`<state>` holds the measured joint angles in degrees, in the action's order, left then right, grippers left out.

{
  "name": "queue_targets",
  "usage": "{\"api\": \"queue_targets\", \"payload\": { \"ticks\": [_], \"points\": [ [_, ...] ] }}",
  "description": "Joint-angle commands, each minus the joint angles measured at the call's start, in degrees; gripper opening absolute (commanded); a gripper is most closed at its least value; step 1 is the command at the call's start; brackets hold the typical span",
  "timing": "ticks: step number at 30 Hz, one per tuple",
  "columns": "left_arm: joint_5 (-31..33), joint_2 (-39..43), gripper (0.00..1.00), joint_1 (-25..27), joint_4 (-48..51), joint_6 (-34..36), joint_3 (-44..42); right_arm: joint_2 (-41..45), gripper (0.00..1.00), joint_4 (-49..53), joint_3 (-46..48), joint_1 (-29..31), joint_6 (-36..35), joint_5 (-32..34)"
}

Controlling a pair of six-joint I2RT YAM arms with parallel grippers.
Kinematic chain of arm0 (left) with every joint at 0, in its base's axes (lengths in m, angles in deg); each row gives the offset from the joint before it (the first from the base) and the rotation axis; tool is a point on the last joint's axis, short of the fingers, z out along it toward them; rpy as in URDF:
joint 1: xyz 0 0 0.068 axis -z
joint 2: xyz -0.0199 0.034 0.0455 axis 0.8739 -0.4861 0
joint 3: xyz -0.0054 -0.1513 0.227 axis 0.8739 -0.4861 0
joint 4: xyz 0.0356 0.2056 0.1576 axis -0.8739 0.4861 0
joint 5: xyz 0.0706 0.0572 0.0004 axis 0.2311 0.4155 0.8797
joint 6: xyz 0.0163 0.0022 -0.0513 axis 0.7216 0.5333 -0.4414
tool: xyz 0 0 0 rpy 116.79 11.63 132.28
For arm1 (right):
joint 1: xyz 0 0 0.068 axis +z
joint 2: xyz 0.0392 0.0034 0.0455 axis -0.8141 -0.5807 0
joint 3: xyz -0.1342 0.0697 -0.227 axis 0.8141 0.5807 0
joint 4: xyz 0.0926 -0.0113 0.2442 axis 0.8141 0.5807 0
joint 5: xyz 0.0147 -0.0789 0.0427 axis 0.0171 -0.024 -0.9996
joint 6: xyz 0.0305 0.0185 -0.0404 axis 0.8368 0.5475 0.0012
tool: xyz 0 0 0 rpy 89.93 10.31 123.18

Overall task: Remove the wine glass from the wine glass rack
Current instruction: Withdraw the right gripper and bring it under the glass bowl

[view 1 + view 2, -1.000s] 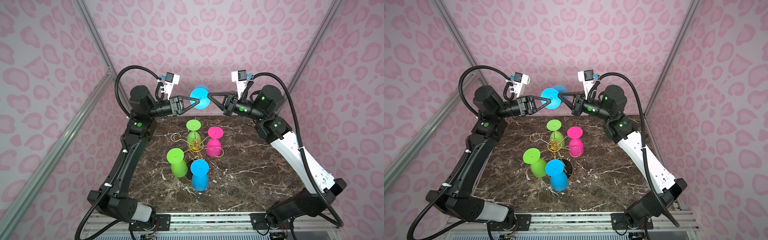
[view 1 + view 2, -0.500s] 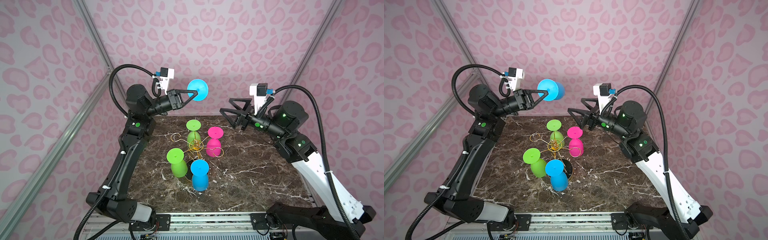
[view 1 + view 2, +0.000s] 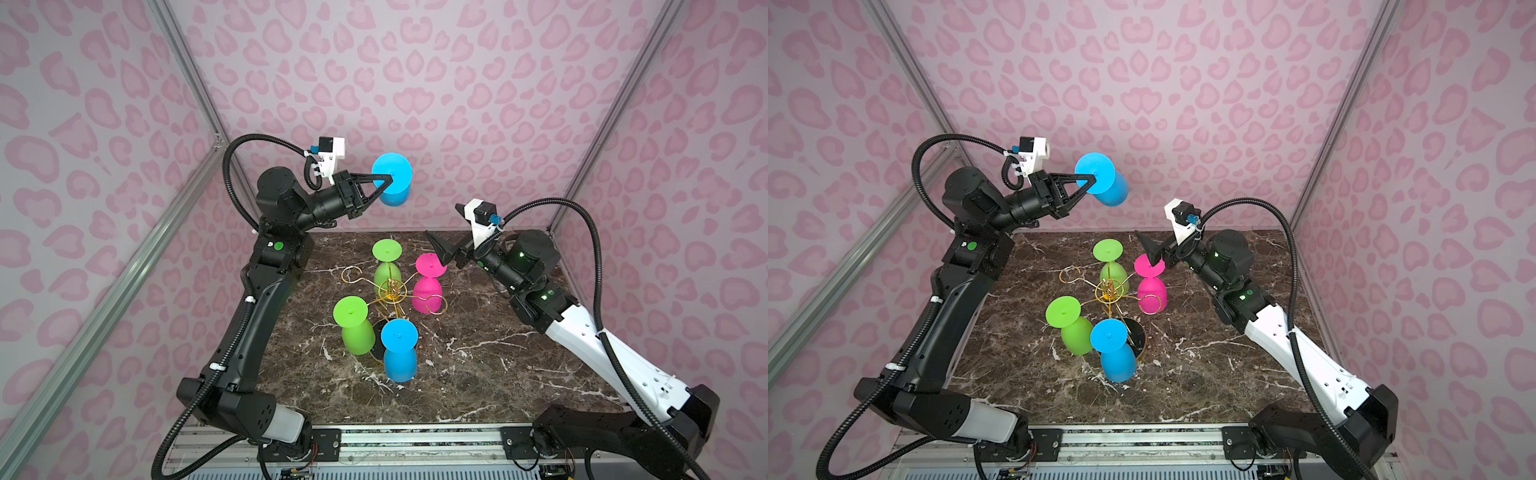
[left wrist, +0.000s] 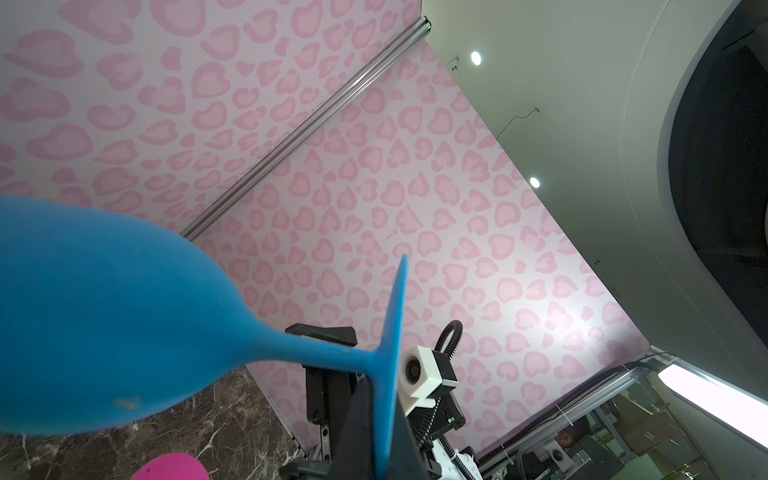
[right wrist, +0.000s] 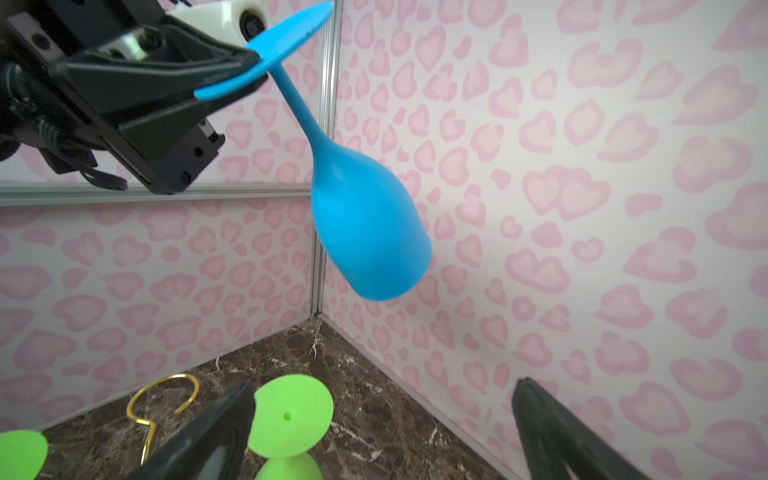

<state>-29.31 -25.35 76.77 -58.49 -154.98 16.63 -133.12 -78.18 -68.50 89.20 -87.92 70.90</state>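
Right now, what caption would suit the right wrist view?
The left end effector pinches the blue wine glass by its foot, bowl hanging down; the right end effector stands open.

Black left arm (image 3: 253,332); right arm (image 3: 577,322) black with white forearm; corrugated black cables (image 3: 599,266).

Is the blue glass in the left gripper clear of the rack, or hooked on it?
Clear. The left gripper pinches the held blue glass by its foot in mid-air, well apart from the rack.
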Motion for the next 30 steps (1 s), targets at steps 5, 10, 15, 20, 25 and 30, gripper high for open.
{"api": "queue_targets", "payload": {
  "ticks": [5, 10, 15, 20, 25, 30],
  "points": [
    [0.4, 0.3, 0.04, -0.1, -2.3, -1.3, 0.7, -7.4, 0.98, -8.5, -5.8, 2.3, -3.4, -3.5],
    [0.1, 1.0, 0.04, -0.4, -2.2, -1.2, 0.5, -11.4, 0.98, -11.3, -8.2, 3.4, -3.9, -2.7],
    [-0.3, 1.5, 0.04, -0.6, -2.3, -1.9, -0.2, -15.1, 0.98, -12.2, -11.6, 3.5, -3.6, -2.9],
    [-0.3, 2.5, 0.04, -0.8, -2.5, -2.4, -0.9, -17.8, 0.98, -13.4, -13.7, 3.6, -3.0, -2.4],
    [-0.4, 2.7, 0.04, -0.8, -3.2, -4.2, -1.0, -20.5, 0.98, -13.7, -17.9, 3.8, -3.0, -2.4],
    [-0.6, 2.8, 0.04, -0.8, -3.3, -5.5, -1.3, -22.3, 0.98, -13.6, -19.9, 3.9, -3.1, -2.0]
  ]
}}
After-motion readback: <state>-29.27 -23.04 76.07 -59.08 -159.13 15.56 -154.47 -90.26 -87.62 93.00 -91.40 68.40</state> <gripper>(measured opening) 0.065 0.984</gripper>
